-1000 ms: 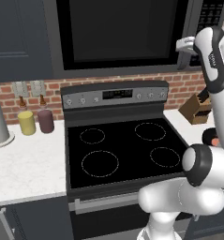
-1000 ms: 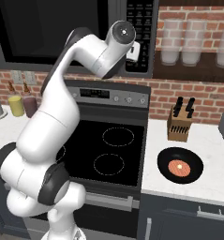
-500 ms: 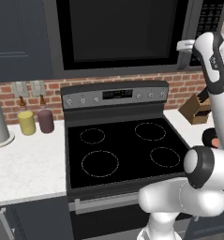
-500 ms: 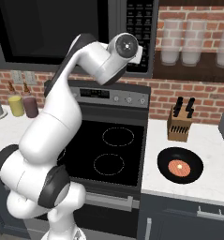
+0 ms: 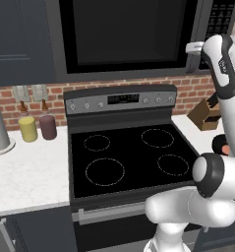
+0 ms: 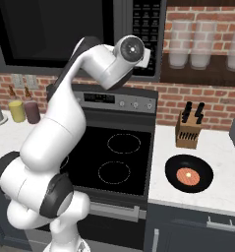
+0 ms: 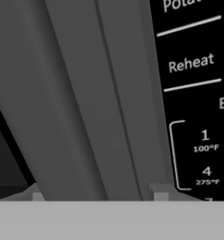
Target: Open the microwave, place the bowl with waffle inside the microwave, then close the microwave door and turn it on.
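Wide dark grey microwave (image 5: 133, 37) above the stove, its black-glass microwave door (image 5: 121, 32) shut. My gripper (image 7: 97, 196) is up at the door's right edge, beside the black keypad strip (image 7: 197, 93); its fingertips (image 7: 159, 194) straddle the grey vertical handle bar (image 7: 108, 93) with gaps either side, jaws apart, nothing clenched. Right of that, the shallow black bowl with waffle (image 6: 189, 174) waits on the counter by the knife block (image 6: 189, 132), so the door comes first.

The microwave door (image 5: 124, 34) is closed flat, blocking its cavity. Close ahead in the hand view, the door's grey vertical handle (image 7: 92, 103) runs from 12 to 6 o'clock, with the keypad (image 7: 197, 93) at 3 o'clock. Below, the stove (image 5: 131, 157) top is bare. On the right counter (image 6: 222, 189), a knife block (image 6: 189, 129) stands at 12 o'clock of the bowl with waffle (image 6: 189, 173).
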